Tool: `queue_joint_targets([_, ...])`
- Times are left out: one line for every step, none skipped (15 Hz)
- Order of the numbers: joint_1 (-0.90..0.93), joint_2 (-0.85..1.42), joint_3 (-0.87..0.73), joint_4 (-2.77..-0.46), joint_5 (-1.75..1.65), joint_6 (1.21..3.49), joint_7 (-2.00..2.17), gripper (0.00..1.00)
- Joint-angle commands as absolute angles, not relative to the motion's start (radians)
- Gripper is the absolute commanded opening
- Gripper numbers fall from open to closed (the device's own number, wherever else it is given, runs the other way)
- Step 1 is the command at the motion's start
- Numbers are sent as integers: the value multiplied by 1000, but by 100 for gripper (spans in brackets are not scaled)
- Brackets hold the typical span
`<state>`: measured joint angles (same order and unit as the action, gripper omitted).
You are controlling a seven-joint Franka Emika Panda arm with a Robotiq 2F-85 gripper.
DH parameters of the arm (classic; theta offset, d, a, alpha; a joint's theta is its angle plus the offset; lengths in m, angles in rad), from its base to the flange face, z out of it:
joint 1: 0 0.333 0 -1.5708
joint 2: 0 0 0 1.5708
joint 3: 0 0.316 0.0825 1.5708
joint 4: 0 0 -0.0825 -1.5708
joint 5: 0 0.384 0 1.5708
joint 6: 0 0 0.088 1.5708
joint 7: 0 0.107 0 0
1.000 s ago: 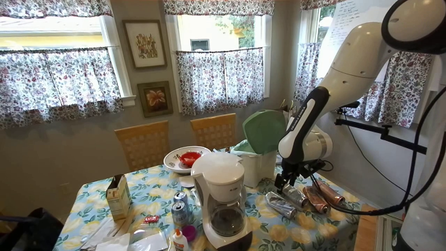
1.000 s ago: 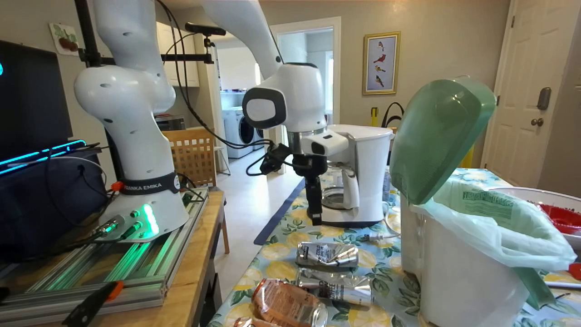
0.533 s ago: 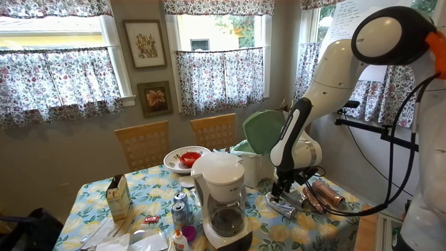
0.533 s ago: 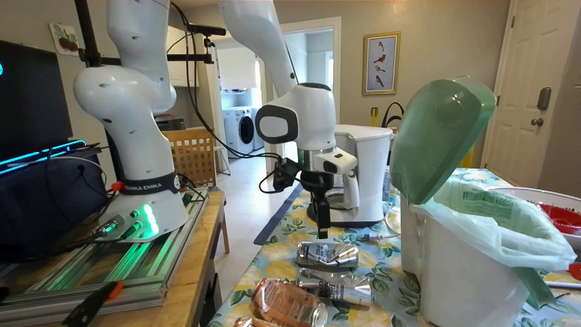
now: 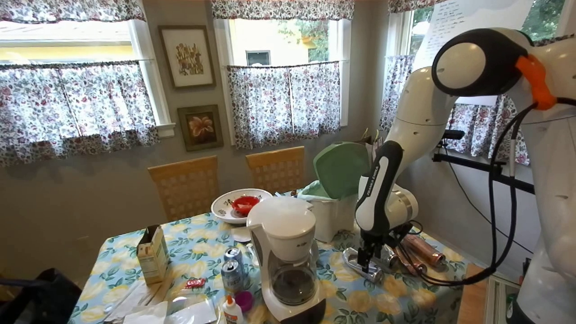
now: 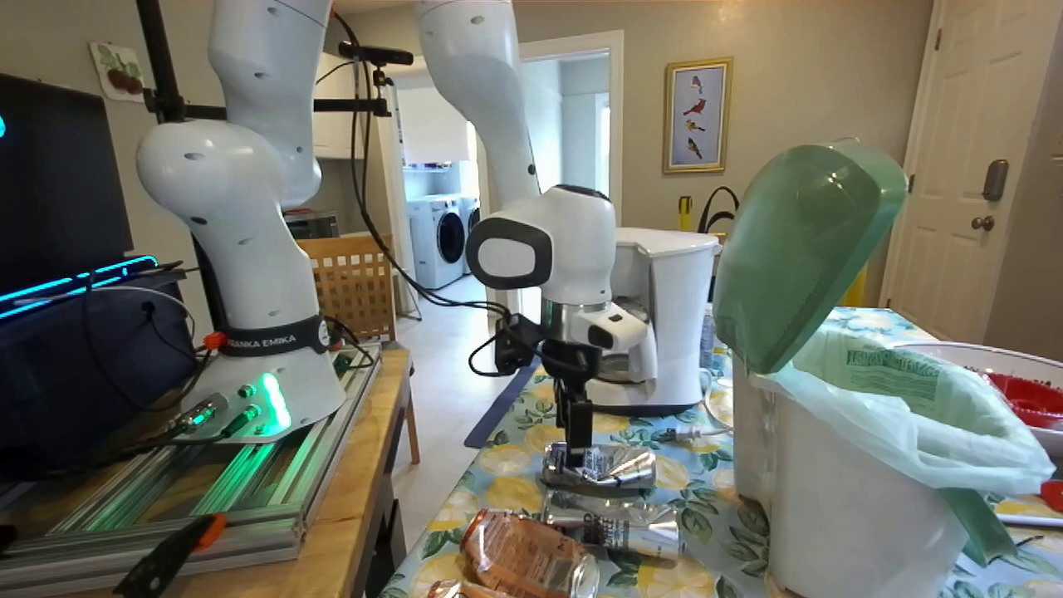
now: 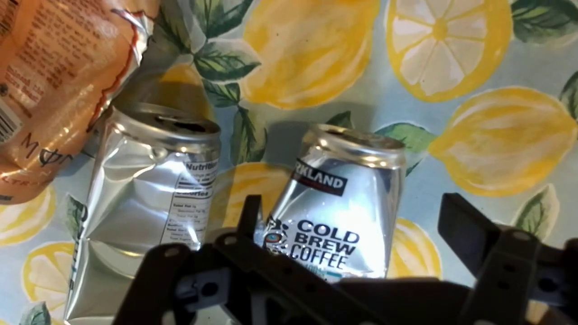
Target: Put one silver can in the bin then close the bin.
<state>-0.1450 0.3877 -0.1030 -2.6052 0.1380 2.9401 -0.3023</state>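
Silver can [image 7: 336, 212]: lying on the surface [image 7: 311, 54], between the jaws of the pincer [image 7: 351, 210], closer to the 9 o'clock jaw in the wrist view; contact unclear.
Can's long axis: just past 12 to just past 6 o'clock; closing should squeeze across it.
Pincer: released, jaws spread, nothing held.
Bin [image 6: 855, 507]: at 3 o'clock from the can in an exterior view, lid [image 6: 805, 257] raised.
Versus half a second ago: pincer lower, now overlapping the can [image 6: 619, 468] in an exterior view; can and bin unmoved.

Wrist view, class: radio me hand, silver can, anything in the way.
Hand open. Silver can on its side, framed between the fingers, not gripped. Second silver can alongside, may crowd one finger.
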Motion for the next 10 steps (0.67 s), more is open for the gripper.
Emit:
queue_joint_targets([-122, 423, -125, -2578, 43, 2924, -216, 100])
queue_joint_targets([-119, 426, -126, -2576, 31, 2919, -202, 100])
queue_joint_targets([-124, 430, -119, -2573, 28, 2915, -194, 100])
queue_joint_targets([-118, 433, -125, -2572, 18, 2916, -180, 100])
queue_joint_targets([-121, 436, -121, -2570, 15, 2914, -178, 100])
queue_joint_targets([-116, 439, -126, -2570, 8, 2915, -168, 100])
queue_joint_targets([-114, 442, -128, -2569, 4, 2917, -163, 100])
queue_joint_targets([-111, 445, -131, -2568, -1, 2917, -158, 100])
queue_joint_targets([-108, 448, -134, -2566, -7, 2917, -153, 100])
queue_joint_targets([-103, 450, -141, -2565, -13, 2914, -146, 100])
